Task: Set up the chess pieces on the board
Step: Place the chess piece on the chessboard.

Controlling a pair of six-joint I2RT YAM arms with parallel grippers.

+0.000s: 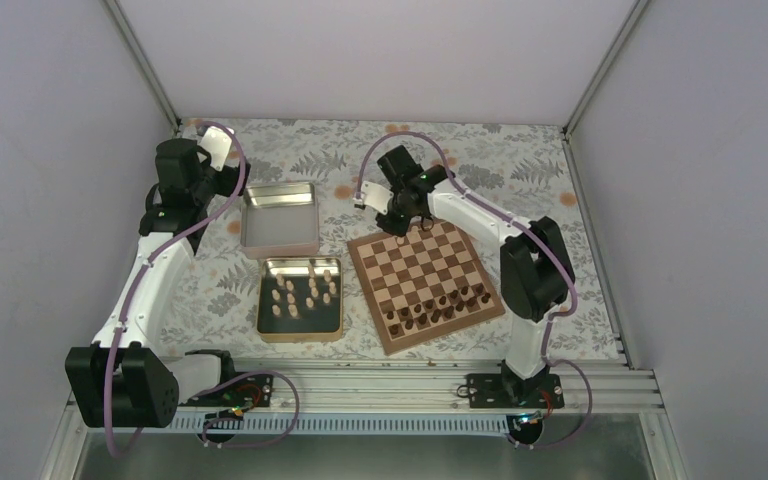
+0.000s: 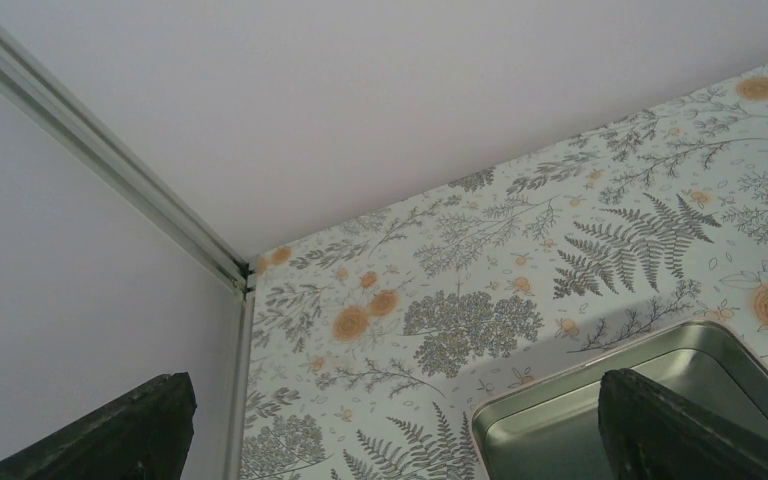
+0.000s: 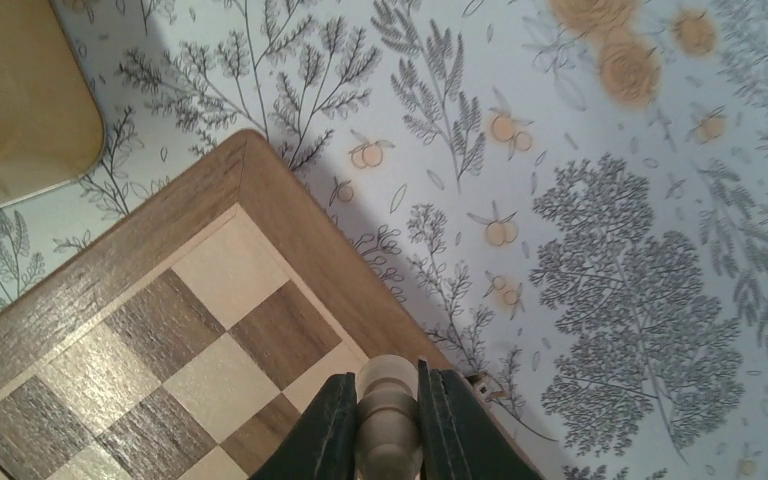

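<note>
The board [image 1: 425,280] lies tilted on the patterned table, right of centre, with dark chessmen in rows along its near edge. Several pale beige chess pieces [image 1: 300,292] stand in a shallow tin [image 1: 301,328] left of the board. My right gripper [image 1: 398,228] hovers over the board's far left corner, shut on one pale chess piece [image 3: 389,415]; the board's corner squares [image 3: 210,330] show just under it. My left gripper [image 2: 390,440] is open with nothing between its fingers, raised at the far left beside an empty tin [image 2: 680,350].
An empty square tin [image 1: 280,220] sits behind the tin of pieces. White enclosure walls and metal posts [image 2: 110,165] bound the table on the left, back and right. The arm bases and a rail [image 1: 380,385] run along the near edge.
</note>
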